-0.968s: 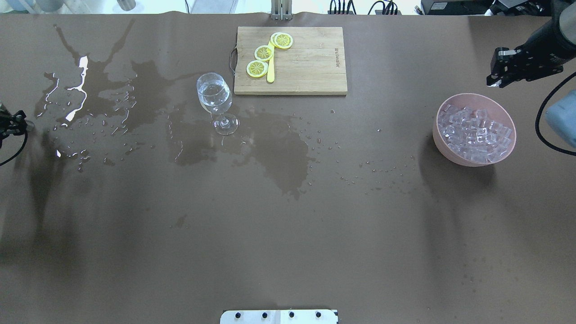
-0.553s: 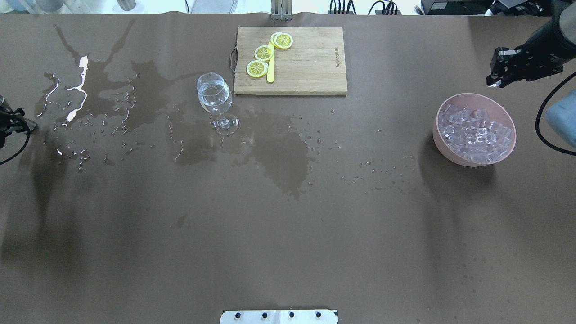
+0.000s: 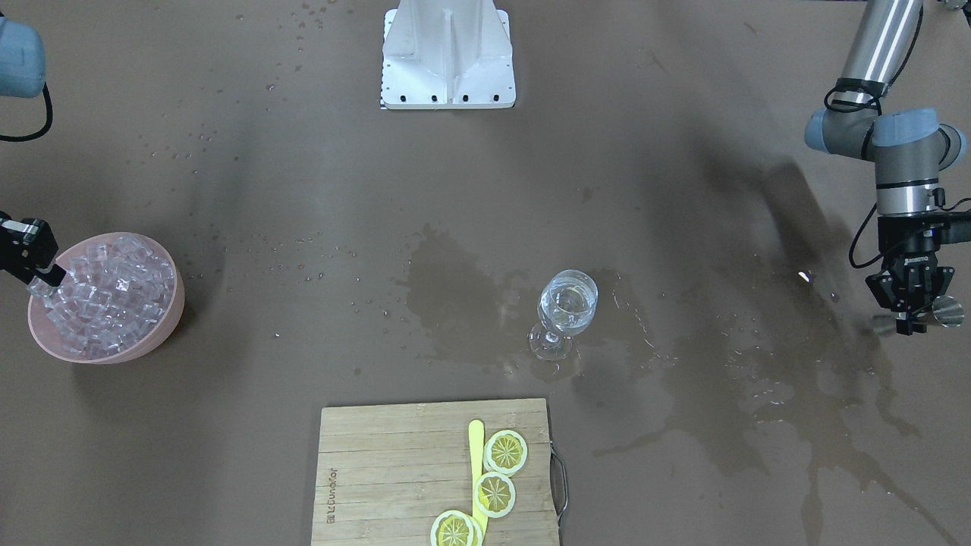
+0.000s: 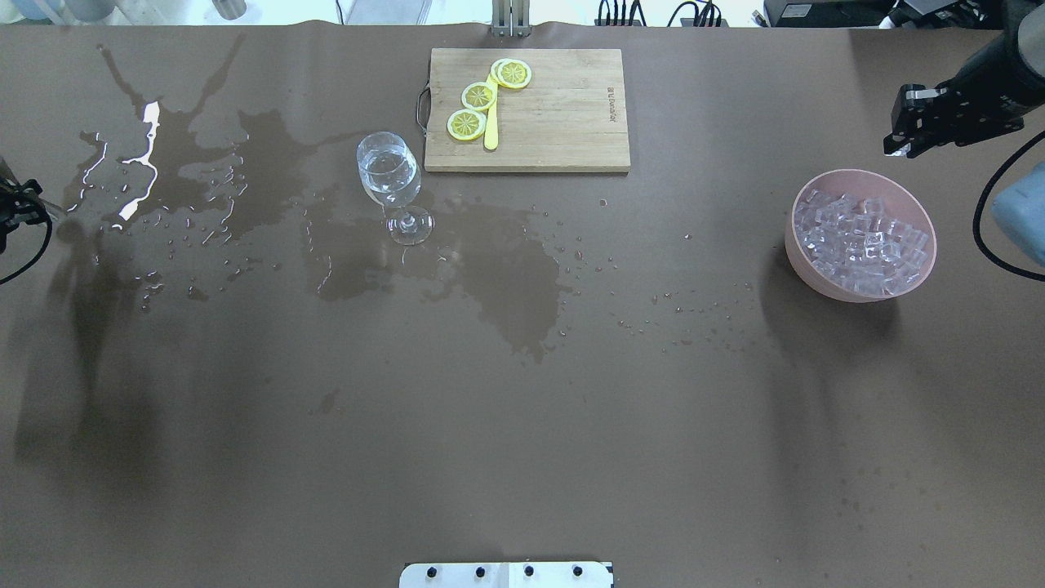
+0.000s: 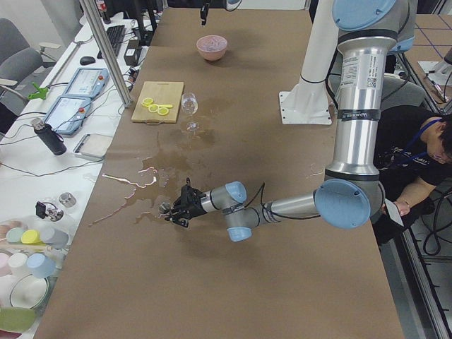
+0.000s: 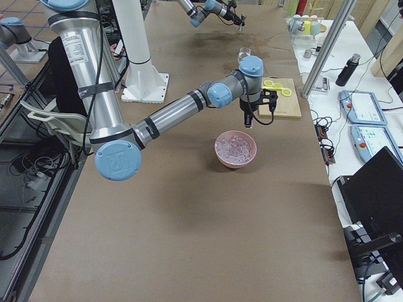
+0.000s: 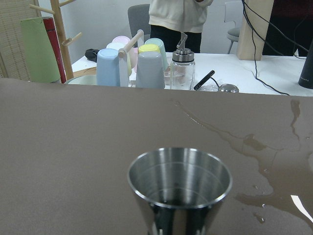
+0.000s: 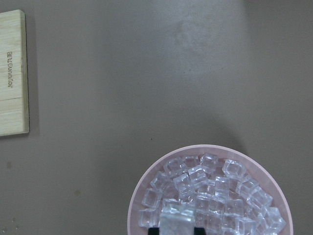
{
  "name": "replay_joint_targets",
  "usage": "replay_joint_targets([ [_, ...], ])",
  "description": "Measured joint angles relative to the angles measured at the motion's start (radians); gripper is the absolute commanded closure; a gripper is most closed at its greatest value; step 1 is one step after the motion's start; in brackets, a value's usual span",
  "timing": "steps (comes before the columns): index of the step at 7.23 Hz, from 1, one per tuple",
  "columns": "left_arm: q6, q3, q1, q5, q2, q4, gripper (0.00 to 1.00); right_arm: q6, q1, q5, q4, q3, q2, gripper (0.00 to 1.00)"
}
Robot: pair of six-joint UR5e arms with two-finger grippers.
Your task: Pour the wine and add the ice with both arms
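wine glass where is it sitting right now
In the overhead view the clear stemmed wine glass stands upright left of centre, just beside the handle end of the rectangular wooden cutting board, on a dark wet patch of the brown table.

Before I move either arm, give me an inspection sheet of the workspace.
Surface: brown table wet, with puddles around the glass and toward its left end.
Job's things: wine glass upright, holding clear wine; pink bowl full of ice.
Clutter: cutting board with lemon slices.
Grippers: left gripper shut on steel cup; right gripper shut on ice cube, in the air by the bowl.
Cables: black cable loops at the right wrist.
Surroundings: cups on a side table; seated person behind the robot.
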Motion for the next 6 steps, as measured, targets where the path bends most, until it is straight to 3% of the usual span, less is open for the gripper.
replay_joint_targets([
  [4,0.062,-0.108,-0.008,-0.003,-0.004,0.024,0.8,0.0,0.002,-0.005,-0.032,-0.009,0.044,1.0],
  [6,0.07,-0.234,-0.019,-0.024,-0.004,0.16,0.81,0.0,0.003,-0.012,-0.081,-0.022,0.096,1.0],
])
